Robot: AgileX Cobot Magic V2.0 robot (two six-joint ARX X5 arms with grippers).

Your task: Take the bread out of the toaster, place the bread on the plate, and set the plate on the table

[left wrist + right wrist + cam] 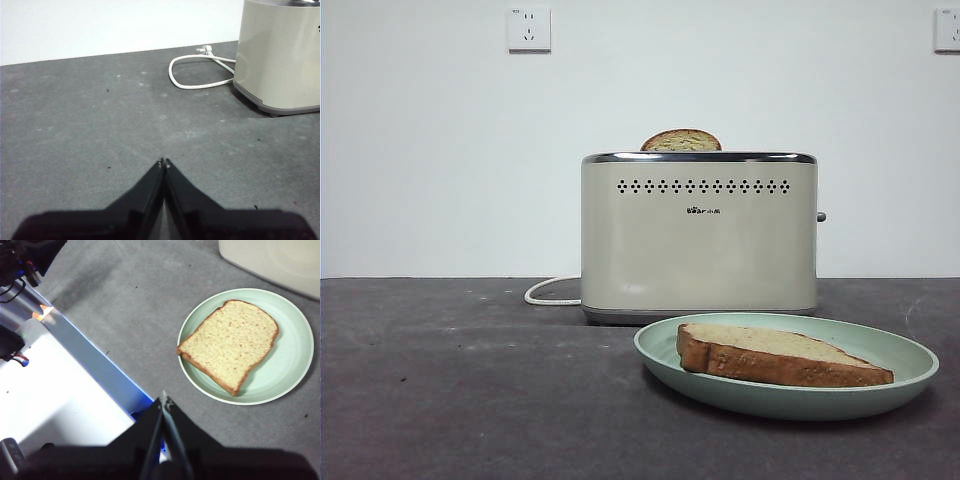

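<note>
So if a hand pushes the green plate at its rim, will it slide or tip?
Probably slide: the plate is shallow and wide, lying flat on the table. It looks light, so it may move easily. The bread lies loose on it and could shift slightly.

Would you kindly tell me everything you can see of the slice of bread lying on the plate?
The bread is one whole slice with a tan, speckled crumb, a dark-brown crust and a domed top edge. It looks intact. It lies flat on the pale green plate, off-centre toward the near side with one corner at the rim, in front of the toaster. Only the plate touches it; neither claw is near it.
</note>
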